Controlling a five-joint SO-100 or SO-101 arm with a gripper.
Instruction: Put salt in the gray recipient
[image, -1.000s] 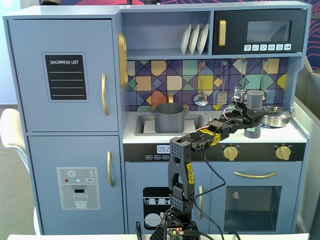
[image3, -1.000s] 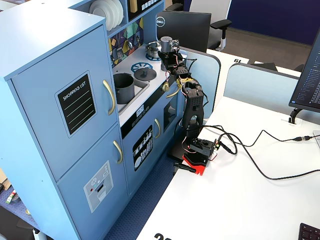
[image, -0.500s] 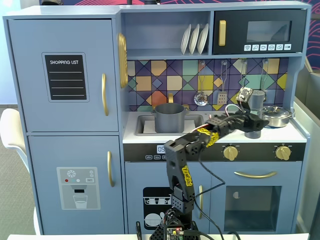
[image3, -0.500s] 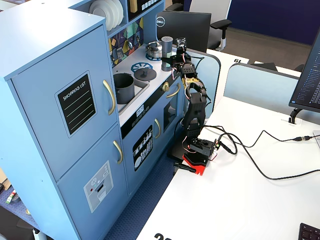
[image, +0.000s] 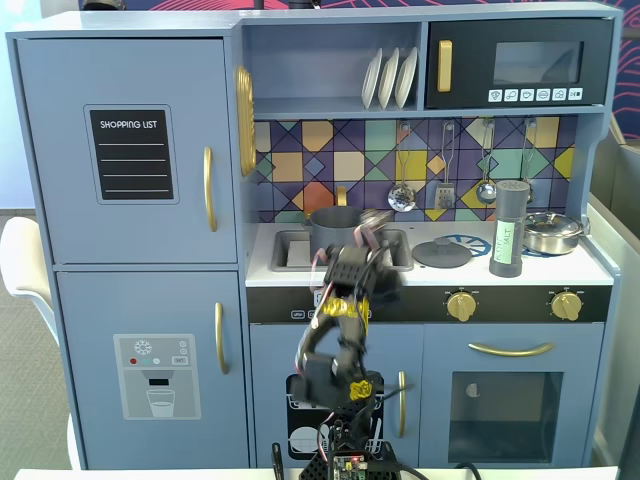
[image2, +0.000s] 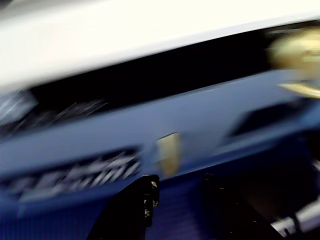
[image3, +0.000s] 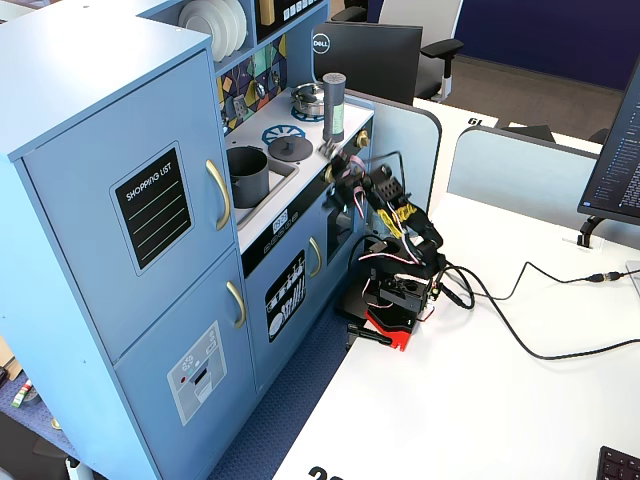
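The salt (image: 510, 230) is a tall gray shaker with a pale green label, upright on the right of the toy kitchen's counter; it also shows in the other fixed view (image3: 333, 105). The gray recipient (image: 335, 230) stands in the sink (image3: 246, 175). My gripper (image: 368, 240) is motion-blurred in front of the counter's edge, between the pot and the shaker and left of the salt (image3: 346, 165). In the wrist view my gripper (image2: 177, 197) is open and empty, its dark fingers (image2: 145, 200) apart, with the blurred blue kitchen front behind.
A flat gray lid (image: 442, 252) lies on the hob between the sink and the salt. A shiny steel pan (image: 552, 232) sits right of the salt. Gold knobs (image: 461, 305) line the front panel. The arm's base (image3: 395, 300) stands on a white desk with cables.
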